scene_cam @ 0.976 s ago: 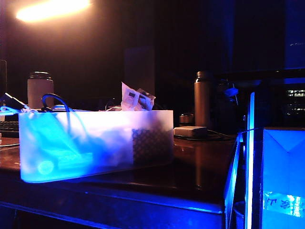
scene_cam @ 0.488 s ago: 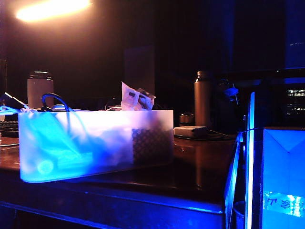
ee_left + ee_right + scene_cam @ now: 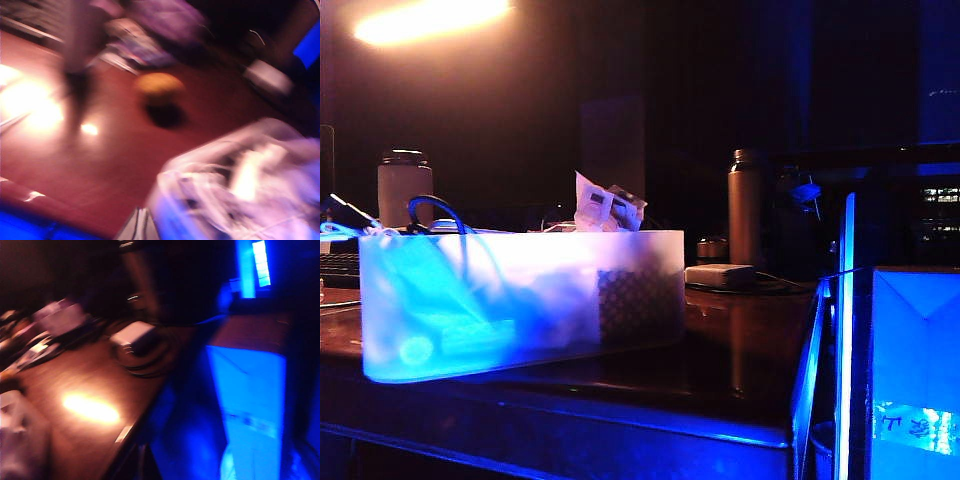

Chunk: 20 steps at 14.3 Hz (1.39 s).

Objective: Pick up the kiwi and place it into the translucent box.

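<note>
Dim room, blue and orange light; both wrist views are smeared by motion blur.

Left gripper: only a pale sliver of it (image 3: 140, 227) is seen at the edge of the left wrist view, jaws not readable there; it is taken as fully closed, nothing seen held. The kiwi (image 3: 159, 84) is seen ahead of the left gripper, well apart from it, lying on the reddish-brown surface (image 3: 100, 165) with a dark shadow just beside it. The kiwi is outside the translucent box (image 3: 240, 185), whose cluttered corner is seen close to the gripper, off to one side. A blurred upright bottle-like shape (image 3: 77, 45) is seen further ahead, beyond the kiwi's side.

Right gripper: not made out in the right wrist view, so its jaws cannot be told. Ahead of that camera a white adapter (image 3: 132, 335) on coiled cable is seen on the surface, a dark bottle (image 3: 140, 275) behind it, and a blue-lit carton (image 3: 247, 390) off the surface edge.

Exterior view: neither arm nor gripper is seen. The translucent box (image 3: 520, 300) is seen at the front of the surface, clutter and a dark checkered patch (image 3: 635, 300) showing through its wall. A white jar (image 3: 403, 185) and a tall metal bottle (image 3: 744, 205) are seen behind. The kiwi is not visible here.
</note>
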{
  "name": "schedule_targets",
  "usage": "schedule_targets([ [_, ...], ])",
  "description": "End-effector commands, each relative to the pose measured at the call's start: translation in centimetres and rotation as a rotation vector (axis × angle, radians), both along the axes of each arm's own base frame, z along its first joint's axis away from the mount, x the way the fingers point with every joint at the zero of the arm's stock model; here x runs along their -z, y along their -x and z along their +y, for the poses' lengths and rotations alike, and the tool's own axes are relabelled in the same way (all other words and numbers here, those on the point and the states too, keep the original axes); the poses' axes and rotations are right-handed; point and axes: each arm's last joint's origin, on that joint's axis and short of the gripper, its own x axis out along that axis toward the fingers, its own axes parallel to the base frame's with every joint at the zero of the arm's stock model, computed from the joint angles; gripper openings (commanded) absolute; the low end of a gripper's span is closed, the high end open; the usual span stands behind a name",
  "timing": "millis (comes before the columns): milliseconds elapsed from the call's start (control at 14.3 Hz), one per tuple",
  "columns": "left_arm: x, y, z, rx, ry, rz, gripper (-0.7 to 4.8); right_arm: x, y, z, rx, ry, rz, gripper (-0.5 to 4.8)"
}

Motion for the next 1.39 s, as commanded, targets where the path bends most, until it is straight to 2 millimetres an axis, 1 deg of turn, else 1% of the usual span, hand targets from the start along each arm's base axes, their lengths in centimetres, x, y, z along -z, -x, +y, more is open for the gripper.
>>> schedule_targets([
  [70,-5.1,-3.0,-0.6,0.188,-0.038,0.032,-0.03,-3.3,-1.3,0.3,-0.107,0.087,-0.010,-0.01],
  [209,-8.6,-4.8,-0.7,0.233,-0.129,0.071,-0.03,-6.0,-2.7,0.7,-0.196,0.128,-0.014,-0.01],
  [279,-10.2,-5.4,-0.7,0.249,-0.164,0.083,-0.03,-7.5,-3.6,0.8,-0.235,0.121,-0.012,-0.01],
  [418,-13.0,-6.4,-0.8,0.271,-0.202,0.105,-0.03,-9.9,-5.4,1.0,-0.266,0.113,0.033,-0.01],
  [557,-14.5,-7.2,-0.9,0.318,-0.197,0.172,-0.03,-11.5,-7.2,1.4,-0.328,0.138,0.115,-0.01],
  [697,-15.3,-8.3,-1.0,0.366,-0.234,0.208,-0.03,-12.6,-9.0,2.5,-0.442,0.199,0.146,-0.01],
  [767,-15.6,-8.6,-1.1,0.384,-0.241,0.199,-0.03,-12.9,-9.5,3.0,-0.474,0.209,0.150,-0.01],
  [836,-16.1,-8.9,-1.3,0.448,-0.191,0.177,-0.03,-13.0,-10.2,4.0,-0.521,0.212,0.161,-0.01],
  [906,-16.5,-9.1,-1.5,0.516,-0.145,0.155,-0.03,-12.7,-10.6,4.8,-0.564,0.212,0.170,-0.01],
  [976,-16.7,-9.3,-1.6,0.535,-0.136,0.125,-0.03,-12.4,-11.0,5.3,-0.586,0.231,0.179,-0.01],
  [1045,-17.0,-9.5,-1.6,0.519,-0.140,0.097,-0.03,-12.1,-11.3,5.6,-0.532,0.270,0.196,-0.01],
  [1185,-17.4,-9.9,-1.5,0.437,-0.107,0.085,-0.03,-12.1,-11.3,6.0,-0.346,0.393,0.205,-0.01],
  [1254,-17.5,-9.9,-1.4,0.389,-0.133,0.082,-0.03,-12.0,-11.3,6.0,-0.281,0.450,0.207,-0.01],
  [1394,-17.6,-10.0,-1.3,0.363,-0.148,0.080,-0.03,-12.0,-11.3,6.2,-0.256,0.491,0.202,-0.01],
])
